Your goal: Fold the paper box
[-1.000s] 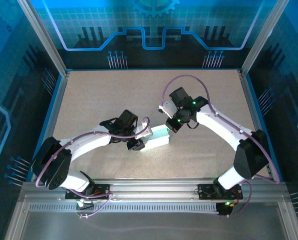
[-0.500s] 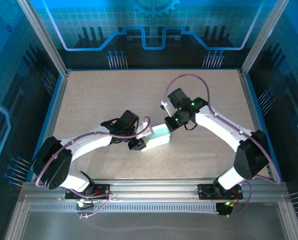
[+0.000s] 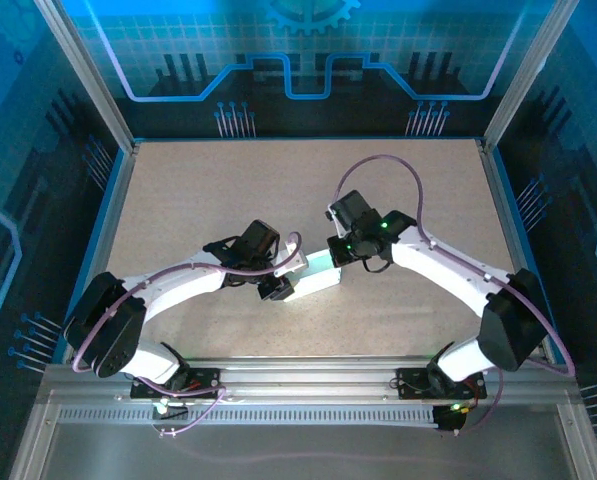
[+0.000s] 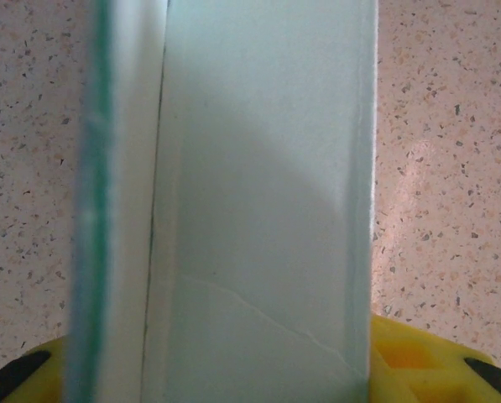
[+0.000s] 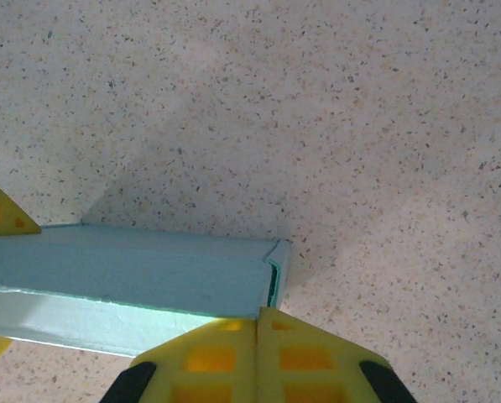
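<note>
The paper box [image 3: 318, 272], a small pale mint card box, lies near the table's middle. My left gripper [image 3: 278, 290] is shut on its left end. In the left wrist view the paper box [image 4: 258, 210] runs up between the yellow fingers [image 4: 422, 357], and a crease crosses its near face. My right gripper [image 3: 336, 254] is shut on a thin card edge. Its tips [image 5: 258, 315] touch the near edge of the paper box [image 5: 124, 281] at its right end, where a folded end flap stands slightly ajar. A left-gripper fingertip [image 5: 2, 214] shows at the box's far end.
The speckled beige table [image 3: 208, 190] stretches behind and to both sides of the box. A metal rail [image 3: 308, 372] with the arm bases runs along the near edge. Slanted frame posts [image 3: 83, 75] and blue walls enclose the table.
My right gripper has turned in place at the box's right end. The left gripper and the box have stayed put.
</note>
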Action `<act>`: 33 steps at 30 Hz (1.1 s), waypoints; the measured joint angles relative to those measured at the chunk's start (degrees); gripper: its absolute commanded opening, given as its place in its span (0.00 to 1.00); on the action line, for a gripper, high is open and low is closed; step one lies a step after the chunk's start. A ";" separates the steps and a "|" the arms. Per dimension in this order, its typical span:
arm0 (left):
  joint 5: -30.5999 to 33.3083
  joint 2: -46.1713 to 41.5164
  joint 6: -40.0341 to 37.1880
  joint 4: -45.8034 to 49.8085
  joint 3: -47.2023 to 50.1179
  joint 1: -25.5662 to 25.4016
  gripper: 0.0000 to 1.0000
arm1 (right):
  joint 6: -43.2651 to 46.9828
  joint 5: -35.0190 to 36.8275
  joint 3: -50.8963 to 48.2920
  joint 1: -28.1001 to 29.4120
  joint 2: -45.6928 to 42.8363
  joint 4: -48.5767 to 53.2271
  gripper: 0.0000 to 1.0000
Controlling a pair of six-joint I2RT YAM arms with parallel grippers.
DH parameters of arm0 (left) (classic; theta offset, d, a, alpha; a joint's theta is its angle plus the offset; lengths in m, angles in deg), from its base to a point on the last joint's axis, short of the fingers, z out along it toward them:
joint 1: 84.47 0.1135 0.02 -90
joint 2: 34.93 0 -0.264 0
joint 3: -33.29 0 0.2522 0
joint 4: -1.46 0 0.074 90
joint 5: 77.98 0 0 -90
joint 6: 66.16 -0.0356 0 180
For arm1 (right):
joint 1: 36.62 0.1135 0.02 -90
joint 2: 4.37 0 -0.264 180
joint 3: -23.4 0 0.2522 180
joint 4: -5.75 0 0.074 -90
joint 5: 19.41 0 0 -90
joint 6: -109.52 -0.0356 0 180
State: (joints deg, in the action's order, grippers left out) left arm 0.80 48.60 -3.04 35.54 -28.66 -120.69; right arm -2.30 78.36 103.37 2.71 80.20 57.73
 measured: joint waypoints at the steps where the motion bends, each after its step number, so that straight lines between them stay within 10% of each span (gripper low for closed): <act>1: 0.00 0.00 0.00 -0.02 0.00 0.00 0.37 | 0.26 0.61 -0.74 0.28 -0.35 -0.55 0.00; 8: 0.04 0.13 0.09 -0.02 -0.13 0.00 0.40 | 2.12 2.67 -2.64 0.92 -1.18 -3.41 0.00; 21: 2.03 -0.83 4.76 -2.73 0.24 -1.03 0.98 | 1.90 4.66 -2.91 3.54 -1.22 -3.76 0.00; 33: 9.88 -20.04 21.14 -9.84 7.54 -2.38 0.99 | 1.68 7.87 -4.55 6.78 -1.81 -6.49 0.00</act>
State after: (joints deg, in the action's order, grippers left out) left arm 10.68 28.56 18.10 25.70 -21.12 -123.08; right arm -0.62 86.23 98.83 9.48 78.39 51.24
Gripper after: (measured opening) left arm 0.989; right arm 0.062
